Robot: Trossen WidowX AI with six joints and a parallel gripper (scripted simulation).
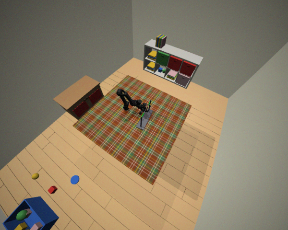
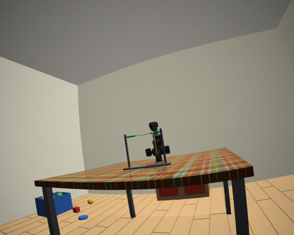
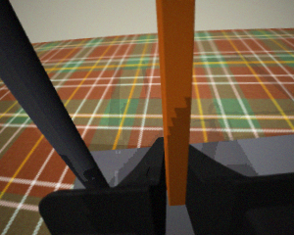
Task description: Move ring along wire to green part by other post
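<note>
The orange handle (image 2: 155, 145) (image 3: 177, 73) hangs down nearly upright from the ring (image 2: 153, 135). The ring is around the wire at the inner end of the right green part (image 2: 157, 131) in the exterior view, close to the right post (image 2: 163, 146). Whether it touches the wire is too small to tell. The grey part (image 2: 142, 134) runs left to the other green part (image 2: 130, 136) and the left post (image 2: 127, 152). My gripper (image 2: 156, 152) (image 3: 167, 142) is shut on the lower handle. In the wrist view a dark post (image 3: 39, 103) stands left of the handle.
The posts rise from a grey base (image 1: 144, 121) (image 2: 142, 167) (image 3: 269, 157) on the plaid table (image 1: 129, 138) (image 2: 104, 178). In the wrist view the post's lower end is close beside my left finger. Shelves, a cabinet and a blue toy box (image 1: 46, 210) are away from the table.
</note>
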